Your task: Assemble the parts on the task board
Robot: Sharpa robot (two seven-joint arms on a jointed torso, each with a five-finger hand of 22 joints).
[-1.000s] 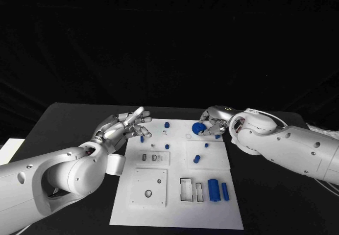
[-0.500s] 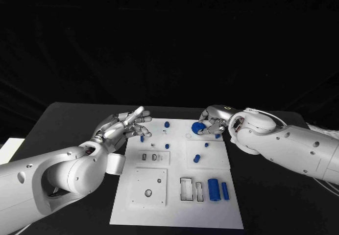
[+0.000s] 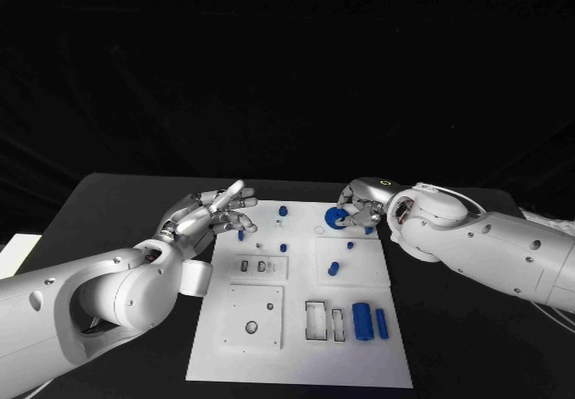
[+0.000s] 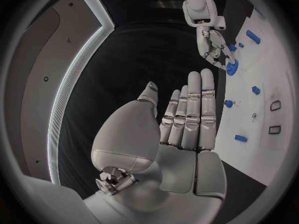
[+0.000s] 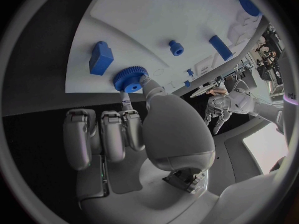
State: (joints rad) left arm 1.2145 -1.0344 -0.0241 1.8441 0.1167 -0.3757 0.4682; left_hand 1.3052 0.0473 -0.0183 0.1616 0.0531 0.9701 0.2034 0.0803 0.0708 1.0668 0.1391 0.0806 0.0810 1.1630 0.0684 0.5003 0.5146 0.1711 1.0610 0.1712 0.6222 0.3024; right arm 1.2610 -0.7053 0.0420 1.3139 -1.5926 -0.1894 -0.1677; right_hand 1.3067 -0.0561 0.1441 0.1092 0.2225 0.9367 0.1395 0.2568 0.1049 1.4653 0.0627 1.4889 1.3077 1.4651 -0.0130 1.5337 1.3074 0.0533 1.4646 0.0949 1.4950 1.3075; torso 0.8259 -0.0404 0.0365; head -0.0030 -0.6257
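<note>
**Gear Held at the Far Edge of the Board**

At the far edge of the task board (image 3: 300, 332), the right hand (image 3: 363, 208) holds a blue gear (image 3: 336, 218) by its toothed rim. The right wrist view shows the pinch plainly: the thumb and one finger meet on the gear (image 5: 131, 79), while the other fingers (image 5: 102, 134) lie curled below it, clear of the part. The gear sits just above or on the white surface; contact cannot be confirmed.

Handling, as judged: the gear looks rigid, small and light. Its toothed rim should give good purchase, so a grip across the rim is suitable. The flat faces appear smoother and would be more likely to slip.

The left hand (image 3: 213, 214) is beside the board's left edge, near its far corner. It holds nothing. The left wrist view shows its fingers (image 4: 189, 115) straight and side by side, palm flat.

View differences:
- Head view: gives the whole layout, including two blue cylinders (image 3: 371, 321) lying near the robot and a blue peg (image 3: 333, 268) at mid-board.
- Right wrist view: shows a blue block (image 5: 101, 57) just beside the gear and a small stud (image 5: 176, 47) further on.
- Left wrist view: shows the right hand (image 4: 215, 47) over the gear (image 4: 232, 68) from the opposite side.
</note>
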